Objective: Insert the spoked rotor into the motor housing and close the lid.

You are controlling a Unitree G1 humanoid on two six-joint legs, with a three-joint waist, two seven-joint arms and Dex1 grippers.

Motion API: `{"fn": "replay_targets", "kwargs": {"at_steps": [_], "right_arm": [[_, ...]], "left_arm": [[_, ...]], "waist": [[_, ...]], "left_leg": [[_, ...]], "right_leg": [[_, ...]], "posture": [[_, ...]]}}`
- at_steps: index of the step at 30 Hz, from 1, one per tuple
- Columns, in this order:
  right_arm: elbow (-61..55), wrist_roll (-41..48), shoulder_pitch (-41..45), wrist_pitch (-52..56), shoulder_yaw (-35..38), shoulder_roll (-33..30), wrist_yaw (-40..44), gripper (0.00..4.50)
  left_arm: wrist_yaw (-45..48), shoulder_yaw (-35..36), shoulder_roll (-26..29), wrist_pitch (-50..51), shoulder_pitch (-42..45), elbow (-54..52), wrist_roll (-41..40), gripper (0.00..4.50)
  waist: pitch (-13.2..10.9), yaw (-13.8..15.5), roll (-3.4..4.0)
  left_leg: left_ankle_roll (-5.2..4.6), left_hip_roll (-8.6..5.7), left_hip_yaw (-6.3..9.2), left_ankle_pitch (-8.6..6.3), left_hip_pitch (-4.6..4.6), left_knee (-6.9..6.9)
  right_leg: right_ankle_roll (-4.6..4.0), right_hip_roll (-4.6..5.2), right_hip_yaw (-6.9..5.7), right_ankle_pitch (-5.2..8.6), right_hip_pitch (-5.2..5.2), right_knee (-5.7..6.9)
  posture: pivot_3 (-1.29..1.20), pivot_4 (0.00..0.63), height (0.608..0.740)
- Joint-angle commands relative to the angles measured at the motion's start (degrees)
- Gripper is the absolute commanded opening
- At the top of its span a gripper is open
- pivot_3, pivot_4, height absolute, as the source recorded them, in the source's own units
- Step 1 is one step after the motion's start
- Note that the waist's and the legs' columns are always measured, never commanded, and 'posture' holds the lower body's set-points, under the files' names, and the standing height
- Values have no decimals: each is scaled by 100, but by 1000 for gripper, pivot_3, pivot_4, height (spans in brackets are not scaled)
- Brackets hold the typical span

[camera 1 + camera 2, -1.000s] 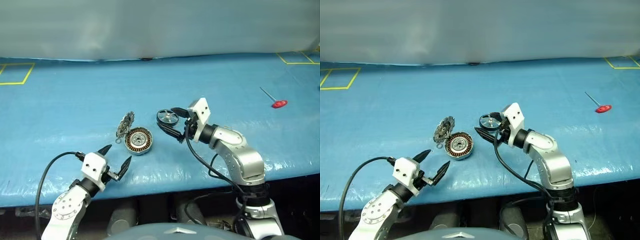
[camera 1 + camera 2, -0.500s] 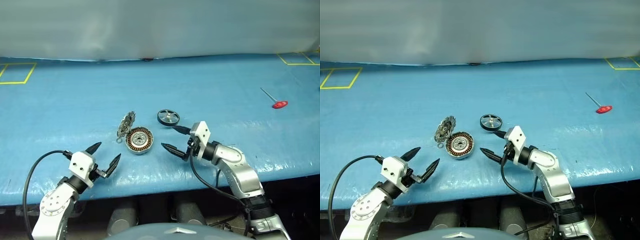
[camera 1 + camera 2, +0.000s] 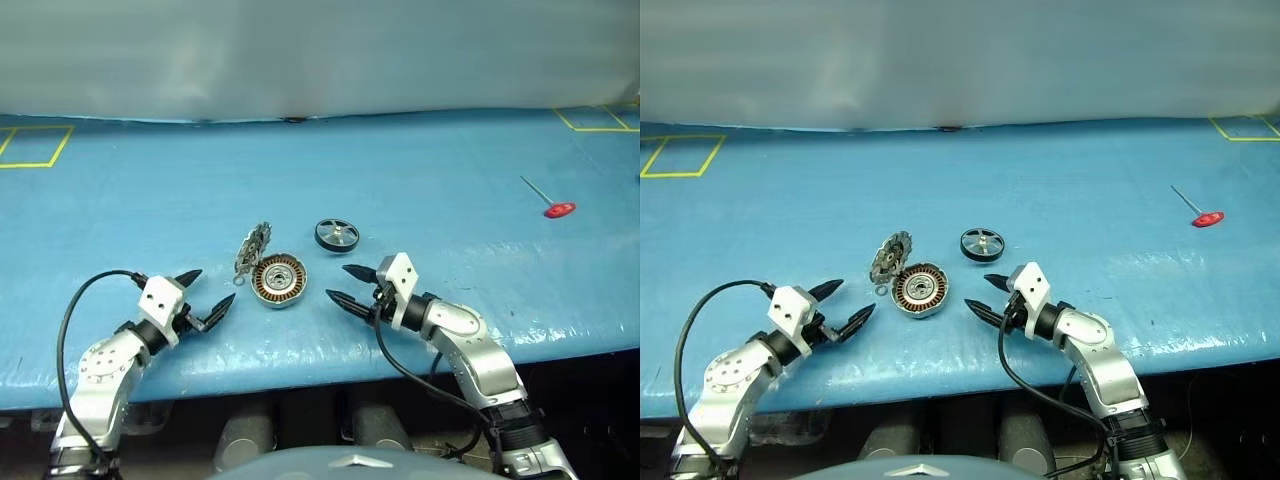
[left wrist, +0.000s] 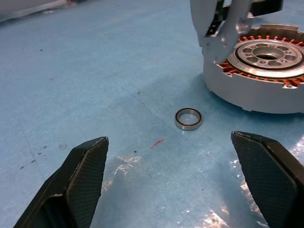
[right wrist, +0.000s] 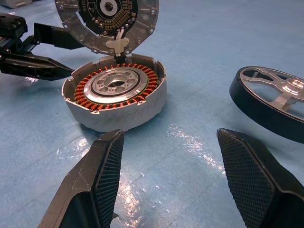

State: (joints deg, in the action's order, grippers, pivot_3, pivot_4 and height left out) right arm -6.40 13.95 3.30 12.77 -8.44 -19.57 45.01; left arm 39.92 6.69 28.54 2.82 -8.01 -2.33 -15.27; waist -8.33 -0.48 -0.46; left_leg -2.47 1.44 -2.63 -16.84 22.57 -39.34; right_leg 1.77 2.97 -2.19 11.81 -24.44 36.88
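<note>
Centrally on the crinkled blue table cover (image 3: 450,170), the copper-wound motor housing (image 3: 277,281) sits with its ribbed lid (image 3: 251,247) seemingly hinged upright; the dark spoked rotor (image 3: 336,235) lies just beside. Both the left gripper (image 3: 205,296) and right gripper (image 3: 347,284) are spread, empty.

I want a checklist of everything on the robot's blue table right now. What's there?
Surface: blue table cover, yellow tape squares at corners.
Job's things: motor housing open; lid standing up at its far edge; spoked rotor lying apart.
Clutter: small ring beside housing; red-handled tool far right.
Grippers: left gripper and right gripper open, empty.
Cables: black cable on left arm.
Surroundings: pale wall behind.
</note>
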Motion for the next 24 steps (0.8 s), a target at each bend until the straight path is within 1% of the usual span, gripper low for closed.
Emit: {"fn": "replay_targets", "kwargs": {"at_steps": [1, 3, 11, 24], "right_arm": [[-203, 24, 25, -81, 31, -7, -75, 3267], [-226, 25, 10, -69, 12, -10, -101, 3267], [-288, 45, 30, 6, -59, 7, -169, 3267], [-320, 70, 32, 86, -85, 10, -253, 3267]], "left_arm": [[360, 63, 123, 381, 250, 46, -395, 4500], [501, 35, 183, 535, 344, 83, -455, 4500], [842, -185, 486, 816, 782, 332, -247, 4500], [960, -602, 564, 476, 1278, 804, 281, 4500]], "waist": [[0, -5, 0], [0, -16, 0], [0, 1, 0], [0, -7, 0]], "left_leg": [[0, 0, 0, 0, 1, 0], [0, 0, -2, 0, 0, 0], [2, 1, 1, 1, 0, -4], [2, 0, -2, 1, 0, -8]], "right_leg": [[1, 0, 0, -1, 0, 0], [2, 0, 2, -1, -1, -1], [1, -3, 1, -1, 0, 1], [6, -4, 8, -5, 1, 3]], "posture": [[0, 150, 740], [0, 150, 740], [0, 150, 740], [0, 150, 740]]}}
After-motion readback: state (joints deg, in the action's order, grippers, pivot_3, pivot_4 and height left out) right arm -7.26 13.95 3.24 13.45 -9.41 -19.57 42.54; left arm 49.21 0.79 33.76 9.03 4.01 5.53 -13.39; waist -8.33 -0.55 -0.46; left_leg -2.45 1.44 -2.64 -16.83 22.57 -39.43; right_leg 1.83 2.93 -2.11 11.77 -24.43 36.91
